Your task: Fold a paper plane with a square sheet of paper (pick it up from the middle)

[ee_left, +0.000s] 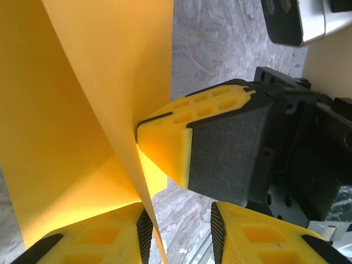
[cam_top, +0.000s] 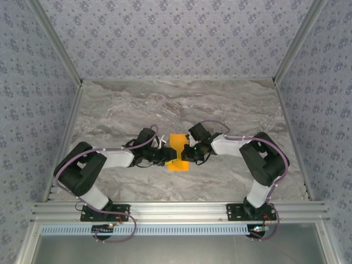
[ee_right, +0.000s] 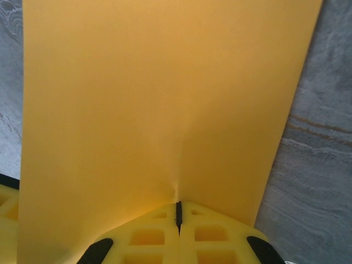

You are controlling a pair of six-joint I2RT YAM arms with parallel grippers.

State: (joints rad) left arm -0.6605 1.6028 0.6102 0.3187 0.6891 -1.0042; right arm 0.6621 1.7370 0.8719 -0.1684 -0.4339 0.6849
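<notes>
Square sheet of paper (cam_top: 179, 149): thin, matte, bright orange, unmarked. Grey marble-veined table (cam_top: 132, 104) lies beneath it.

Right wrist view: the sheet is a smooth, tall panel with straight edges. One faint wrinkle rises from its near edge.

Left wrist view: a sharp diagonal crease, with the sheet bowing in layers.

Right gripper (ee_right: 178, 215), at the sheet's right side: yellow ribbed plastic fingers pressed together, pinching the sheet's near edge.

Left gripper (ee_left: 179, 237), at the sheet's left side: jaws partly apart. The sheet's edge runs through the gap against one black textured pad (ee_left: 144, 234), unclamped.
</notes>
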